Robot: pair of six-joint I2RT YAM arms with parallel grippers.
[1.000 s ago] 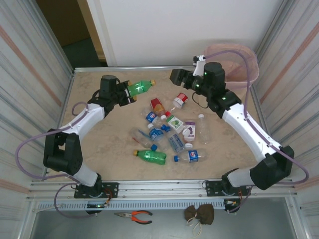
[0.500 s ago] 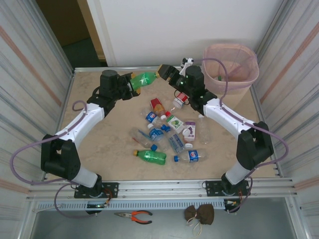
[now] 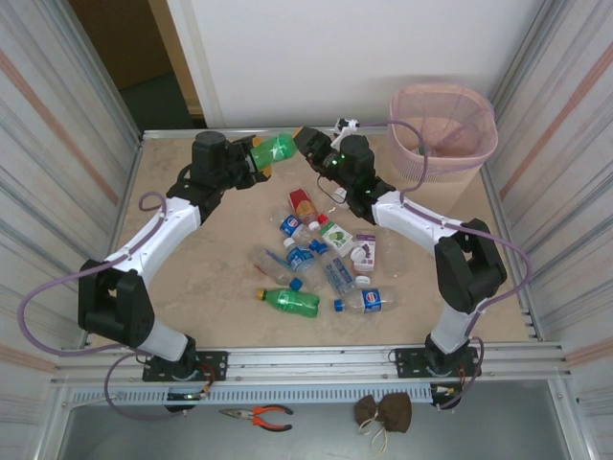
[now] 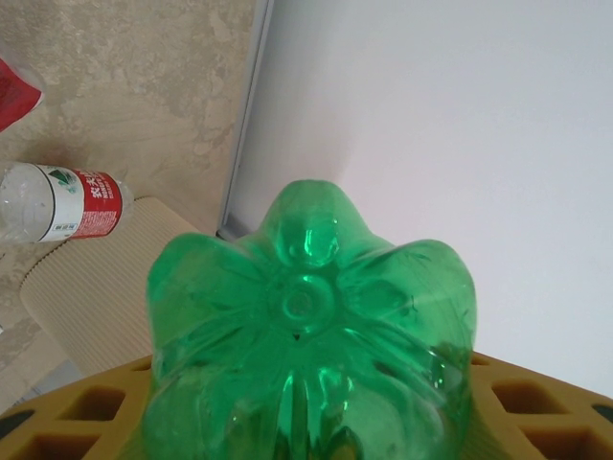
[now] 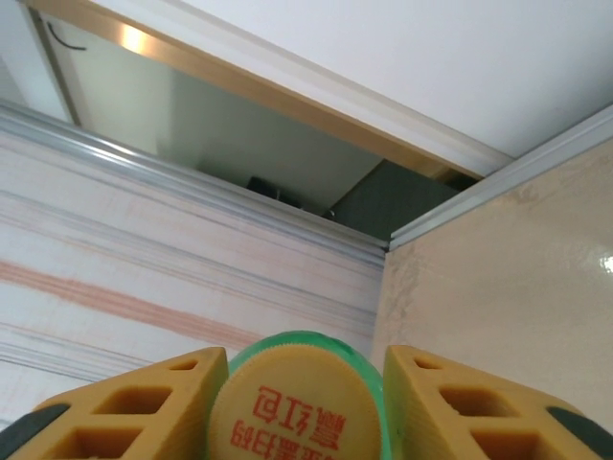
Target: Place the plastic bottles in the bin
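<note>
A green plastic bottle [image 3: 273, 150] hangs in the air above the table's far middle, lying level. My left gripper [image 3: 251, 158] is shut on its base end; the petalled green base [image 4: 306, 326] sits between the yellow fingers [image 4: 67, 426]. My right gripper [image 3: 305, 144] meets the other end. Its yellow fingers [image 5: 134, 407] stand tight on either side of the bottle's yellow cap [image 5: 297, 412] with red characters. Several more plastic bottles [image 3: 326, 249] lie in a pile mid-table. The pink mesh bin [image 3: 450, 163] stands at the far right corner.
A second green bottle [image 3: 290, 301] and a blue-labelled one [image 3: 369, 300] lie nearest the arms. A clear bottle with a red label [image 4: 62, 201] lies below the right wrist. Ribbed walls close in both sides. Pliers [image 3: 259, 414] and a brown pouch [image 3: 383, 410] lie on the lower shelf.
My right arm swung left from beside the bin to the bottle's cap end and its jaws closed round it. My left gripper carried the green bottle slightly right and up.
</note>
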